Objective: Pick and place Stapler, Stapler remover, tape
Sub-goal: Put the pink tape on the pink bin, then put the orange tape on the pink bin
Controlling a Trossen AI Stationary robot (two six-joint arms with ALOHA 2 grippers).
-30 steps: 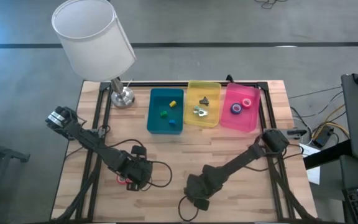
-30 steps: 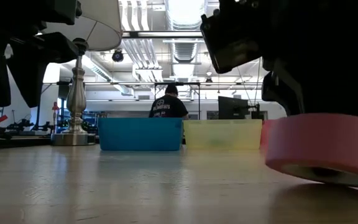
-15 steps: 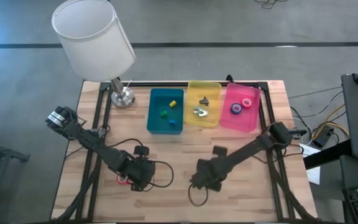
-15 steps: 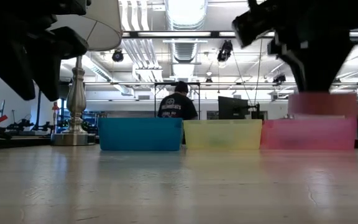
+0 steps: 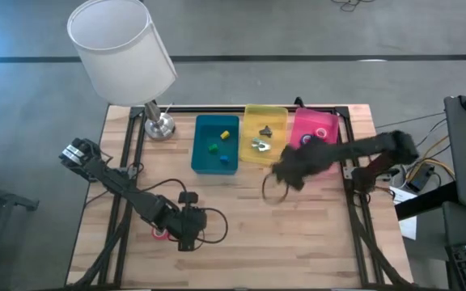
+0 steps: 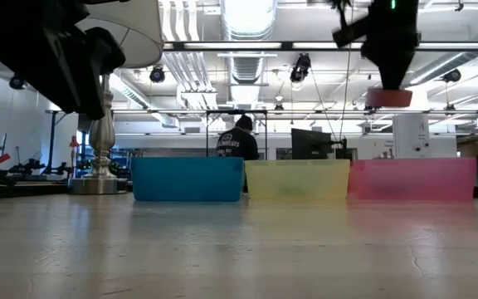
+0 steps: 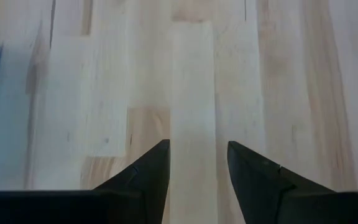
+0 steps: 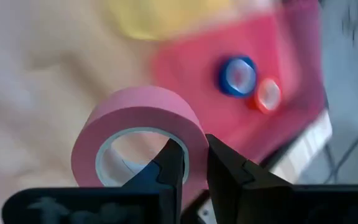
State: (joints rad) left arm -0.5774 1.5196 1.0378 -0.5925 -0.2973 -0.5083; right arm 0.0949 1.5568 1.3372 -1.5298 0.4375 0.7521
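now the right gripper (image 8: 194, 163) pinches a pink tape roll (image 8: 139, 138) in the air, near the pink bin (image 5: 327, 158). the left gripper (image 7: 197, 163) is spread, low over the table (image 7: 191, 74).

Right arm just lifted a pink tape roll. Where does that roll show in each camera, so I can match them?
High view: hidden under the right gripper, beside the pink bin.
Low view: pink tape roll hangs above the pink bin.
Left wrist view: not in it.
Right wrist view: the roll pinched between the fingers.
Shared landmark: the pink bin.
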